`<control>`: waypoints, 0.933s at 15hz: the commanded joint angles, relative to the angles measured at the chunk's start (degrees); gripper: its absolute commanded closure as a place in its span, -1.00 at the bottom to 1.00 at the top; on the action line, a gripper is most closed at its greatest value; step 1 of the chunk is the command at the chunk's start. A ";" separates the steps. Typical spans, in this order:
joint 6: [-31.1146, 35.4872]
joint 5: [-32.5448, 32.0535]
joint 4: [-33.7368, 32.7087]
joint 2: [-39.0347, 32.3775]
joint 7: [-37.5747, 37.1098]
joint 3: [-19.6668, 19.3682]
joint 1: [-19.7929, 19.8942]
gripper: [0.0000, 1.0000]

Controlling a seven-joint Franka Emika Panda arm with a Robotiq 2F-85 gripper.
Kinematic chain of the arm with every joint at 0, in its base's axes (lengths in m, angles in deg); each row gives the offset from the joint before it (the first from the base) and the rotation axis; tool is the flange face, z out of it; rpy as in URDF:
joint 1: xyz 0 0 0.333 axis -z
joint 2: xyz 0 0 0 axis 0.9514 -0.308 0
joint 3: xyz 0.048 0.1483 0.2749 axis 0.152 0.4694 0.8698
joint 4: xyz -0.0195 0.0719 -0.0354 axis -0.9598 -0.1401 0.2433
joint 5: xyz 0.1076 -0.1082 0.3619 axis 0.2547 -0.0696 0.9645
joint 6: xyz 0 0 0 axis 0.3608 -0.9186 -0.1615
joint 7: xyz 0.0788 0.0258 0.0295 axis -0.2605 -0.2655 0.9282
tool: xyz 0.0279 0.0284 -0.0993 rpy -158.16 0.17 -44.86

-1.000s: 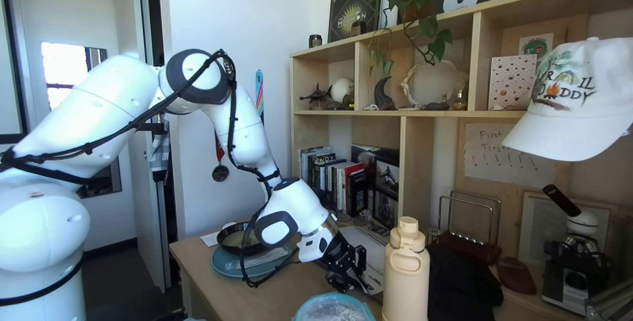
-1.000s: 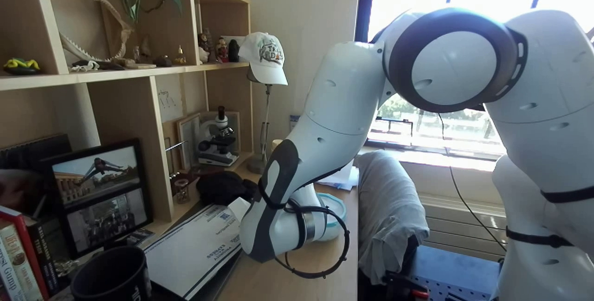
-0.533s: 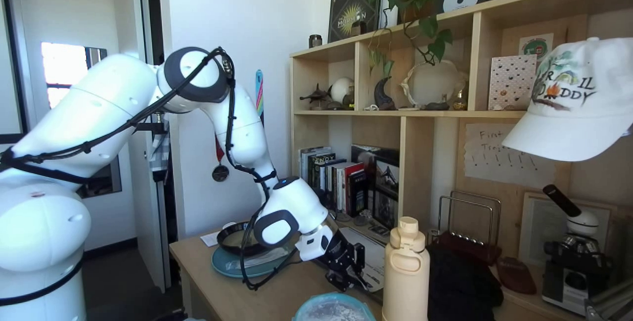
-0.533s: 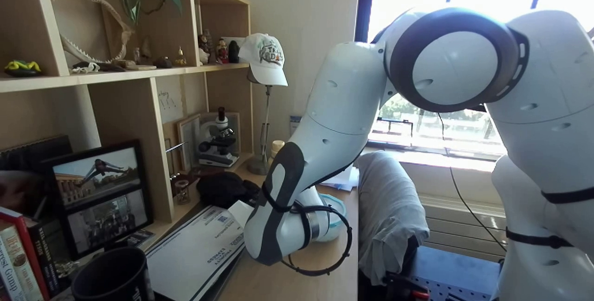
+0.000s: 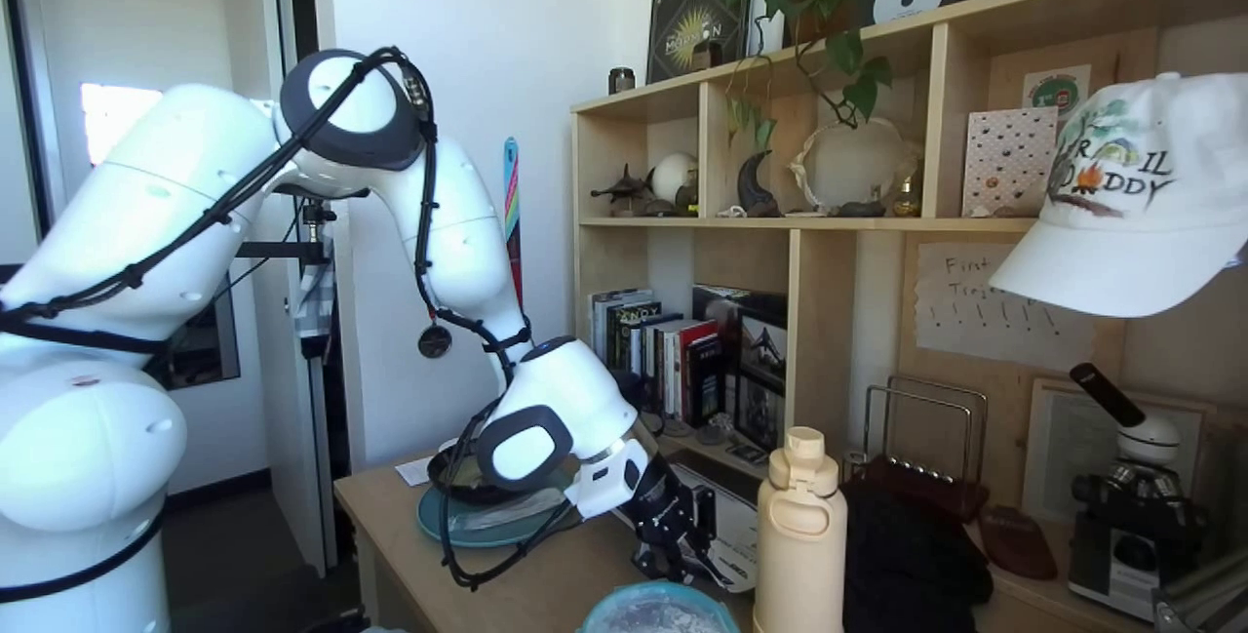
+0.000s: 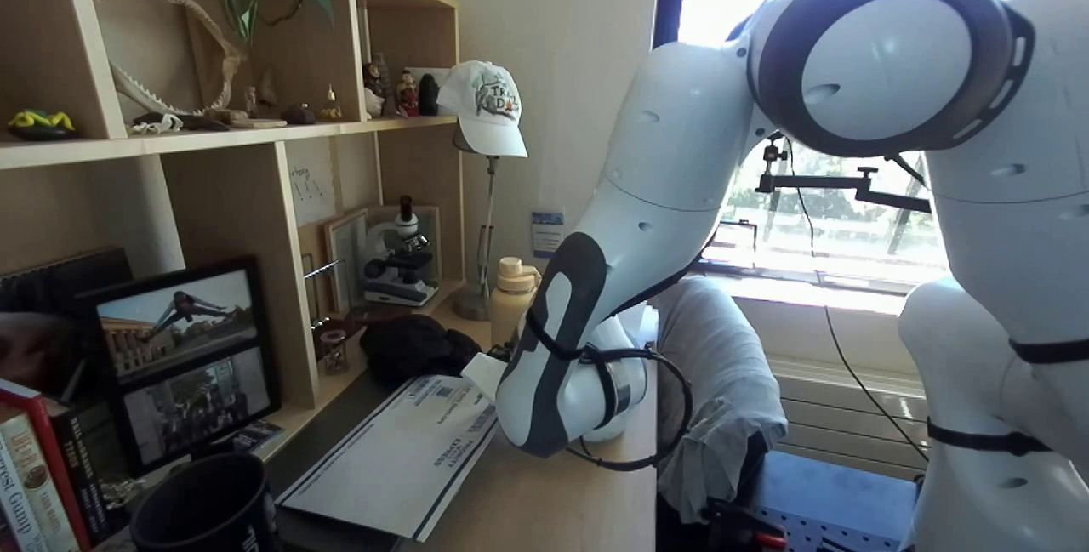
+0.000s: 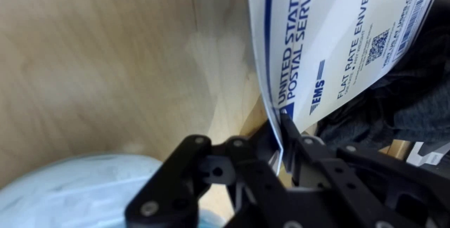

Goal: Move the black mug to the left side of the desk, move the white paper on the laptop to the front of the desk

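Got the gripper (image 7: 277, 129) low in the wrist view, all matte black linkages and round screw heads, with both fingers (image 7: 291, 133) clamped on a corner of the white paper (image 7: 337, 41). Looks more like stiff card, honestly: smooth, covered in blue postal print, with a QR square, a barcode, a kink right at the pinch and a soft bow down the left edge. Shows up in an exterior view too, spread across the lower middle of the frame, partly over the thin dark laptop (image 6: 340, 416) and partly past it above the desk (image 6: 544, 501), pale wood with a fine grain.

Down in the lower left there, the black mug (image 6: 208, 509): an upright cylinder with a wide round mouth and a bit of white lettering, cut off by the bottom edge.

Can see a cream bottle (image 5: 801, 516) in both exterior views, matte, with a loop handle. In an exterior view, left of that at the bottom, a round tub (image 5: 661, 613) with a teal rim and cloudy top. Farther left, a dark bowl (image 5: 478, 493) on a smooth blue plate (image 5: 497, 537). Also got bunched dark cloth (image 5: 907, 555) just right of the bottle.
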 commanded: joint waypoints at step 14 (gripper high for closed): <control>-0.04 -4.26 14.44 16.79 9.67 -6.89 -7.17 0.94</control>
